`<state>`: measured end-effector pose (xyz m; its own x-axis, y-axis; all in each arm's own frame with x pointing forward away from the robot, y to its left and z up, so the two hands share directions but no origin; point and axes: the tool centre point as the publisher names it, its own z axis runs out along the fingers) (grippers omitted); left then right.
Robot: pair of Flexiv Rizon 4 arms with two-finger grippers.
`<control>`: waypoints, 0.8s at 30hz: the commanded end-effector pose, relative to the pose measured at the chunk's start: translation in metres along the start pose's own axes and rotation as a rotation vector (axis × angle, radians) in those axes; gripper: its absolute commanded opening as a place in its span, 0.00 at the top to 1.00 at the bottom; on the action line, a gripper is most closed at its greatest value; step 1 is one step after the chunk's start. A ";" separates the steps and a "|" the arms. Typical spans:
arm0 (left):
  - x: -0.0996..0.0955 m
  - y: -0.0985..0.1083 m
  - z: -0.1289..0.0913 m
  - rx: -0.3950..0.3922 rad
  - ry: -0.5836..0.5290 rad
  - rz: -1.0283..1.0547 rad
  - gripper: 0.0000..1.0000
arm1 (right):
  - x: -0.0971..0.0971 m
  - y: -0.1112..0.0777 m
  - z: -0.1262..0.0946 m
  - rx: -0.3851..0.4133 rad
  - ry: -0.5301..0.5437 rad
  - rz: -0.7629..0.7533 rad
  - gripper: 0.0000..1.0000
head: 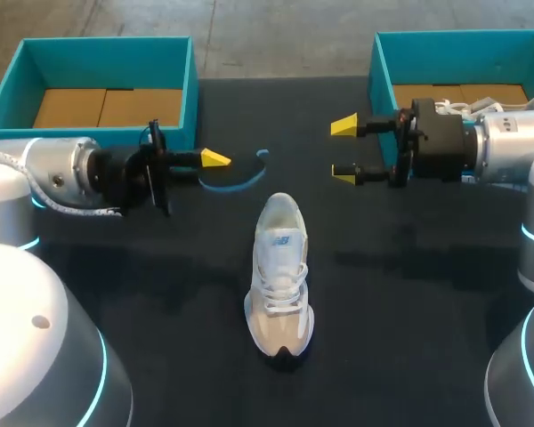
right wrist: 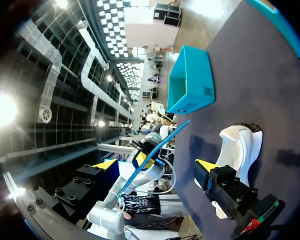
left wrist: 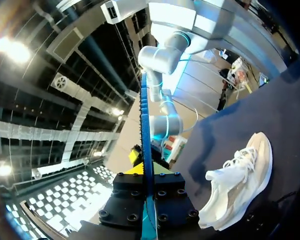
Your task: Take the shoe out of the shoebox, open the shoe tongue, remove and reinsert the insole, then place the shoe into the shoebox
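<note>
— Where is the shoe?

— The shoe (head: 280,276) stands upright on its sole in the middle of the black table (head: 409,294), outside both boxes. Its toe points towards the robot and its heel away.

— What does it look like?

— White, with pale grey-beige side panels, white laces crossed up the front, a light blue mark on the tongue and a dark patch at the toe end.

— And the 2 grippers?

— The left gripper (head: 215,160) is closed on the blue insole (head: 236,187), a thin curved strip seen edge-on, near the heel. The right gripper (head: 343,149) is spread wide with nothing between its 2 yellow tips, beyond the shoe on the right.

— The boxes?

— 2 teal ones at the far edge. The left shoebox (head: 194,80) shows a brown cardboard floor. The right shoebox (head: 378,71) is partly hidden by the right arm.
</note>
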<state>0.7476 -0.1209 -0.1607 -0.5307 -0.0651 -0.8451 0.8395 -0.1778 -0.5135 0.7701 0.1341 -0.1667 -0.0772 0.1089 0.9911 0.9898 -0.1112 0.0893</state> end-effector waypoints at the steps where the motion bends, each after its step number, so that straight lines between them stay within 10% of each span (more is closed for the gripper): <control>1: 0.001 0.013 0.000 0.038 -0.005 -0.038 1.00 | 0.000 -0.002 0.001 -0.004 -0.001 -0.001 0.00; 10: -0.006 0.016 0.013 0.177 -0.092 -0.262 1.00 | 0.000 -0.002 0.001 -0.004 -0.001 -0.001 0.00; 24: -0.007 0.018 0.013 0.166 -0.099 -0.273 1.00 | 0.000 -0.002 0.001 -0.004 -0.001 -0.001 0.00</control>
<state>0.7639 -0.1355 -0.1615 -0.7499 -0.0871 -0.6557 0.6385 -0.3545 -0.6831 0.7700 0.1336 -0.1666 -0.0771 0.1095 0.9910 0.9898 -0.1113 0.0893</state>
